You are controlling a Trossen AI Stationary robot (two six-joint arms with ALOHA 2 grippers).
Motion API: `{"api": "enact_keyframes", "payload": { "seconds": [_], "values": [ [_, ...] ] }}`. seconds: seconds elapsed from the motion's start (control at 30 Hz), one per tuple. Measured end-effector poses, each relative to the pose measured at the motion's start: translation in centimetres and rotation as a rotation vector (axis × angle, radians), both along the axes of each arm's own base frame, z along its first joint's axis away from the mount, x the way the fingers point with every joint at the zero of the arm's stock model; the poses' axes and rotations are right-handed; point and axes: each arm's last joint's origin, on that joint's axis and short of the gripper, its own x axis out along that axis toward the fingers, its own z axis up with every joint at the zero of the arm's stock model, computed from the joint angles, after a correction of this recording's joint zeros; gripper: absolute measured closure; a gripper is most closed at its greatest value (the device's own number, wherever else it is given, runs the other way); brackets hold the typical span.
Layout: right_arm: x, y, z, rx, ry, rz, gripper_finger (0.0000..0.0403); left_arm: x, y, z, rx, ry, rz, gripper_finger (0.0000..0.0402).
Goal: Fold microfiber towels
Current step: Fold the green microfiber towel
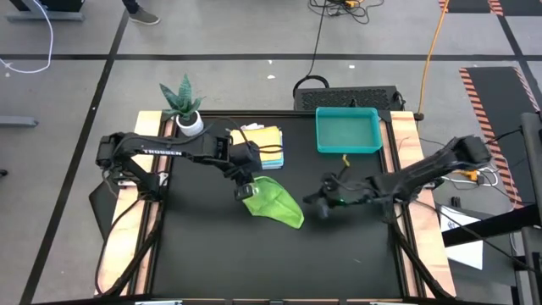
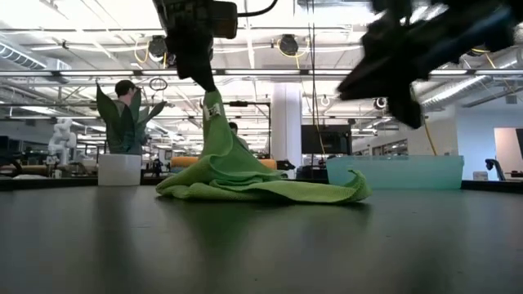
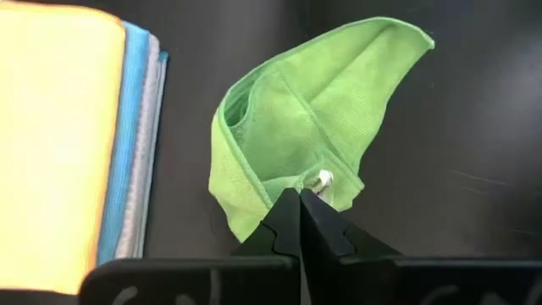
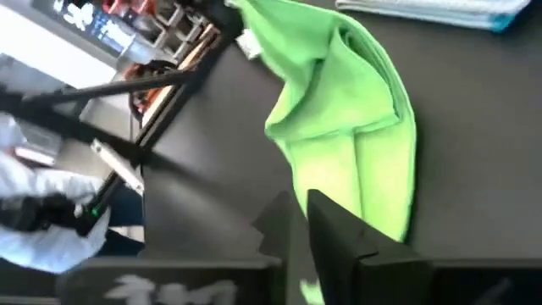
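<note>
The low view shows the left gripper [image 2: 206, 82] fingers pinching the lime green towel [image 2: 245, 175] corner aloft.

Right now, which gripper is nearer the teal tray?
The right gripper. It hovers over the mat below the tray in the high view, beside the green towel. The left gripper is farther off, pinching that towel's corner near the towel stack.

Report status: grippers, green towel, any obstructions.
Left gripper shut on lime green towel, one corner lifted, rest on table. Right gripper beside it, off the cloth. Folded stack and teal tray behind, clear.
</note>
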Motion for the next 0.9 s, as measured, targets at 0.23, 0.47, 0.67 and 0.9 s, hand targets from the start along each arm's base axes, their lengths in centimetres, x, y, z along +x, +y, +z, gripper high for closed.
{"api": "enact_keyframes", "payload": {
  "seconds": [0.23,0.47,0.67,0.9],
  "values": [
    [4.1,-4.2,-3.0,0.225,-0.106,-0.106,0.026,0.0,0.5,-0.1,0.009,-0.003,-0.016,0.0401],
    [5.3,-5.2,-6.6,0.371,-0.061,-0.192,0.0219,-0.1,0.8,-0.1,-0.006,-0.005,-0.026,0.0401],
    [5.7,-5.2,-8.2,0.409,-0.056,-0.214,0.0234,-0.1,0.8,-0.1,-0.001,-0.006,-0.036,0.0401],
    [7.8,-5.7,-8.5,0.386,-0.024,-0.208,0.0243,-0.1,0.8,-0.1,0.001,-0.007,-0.043,0.0401]
  ]
}}
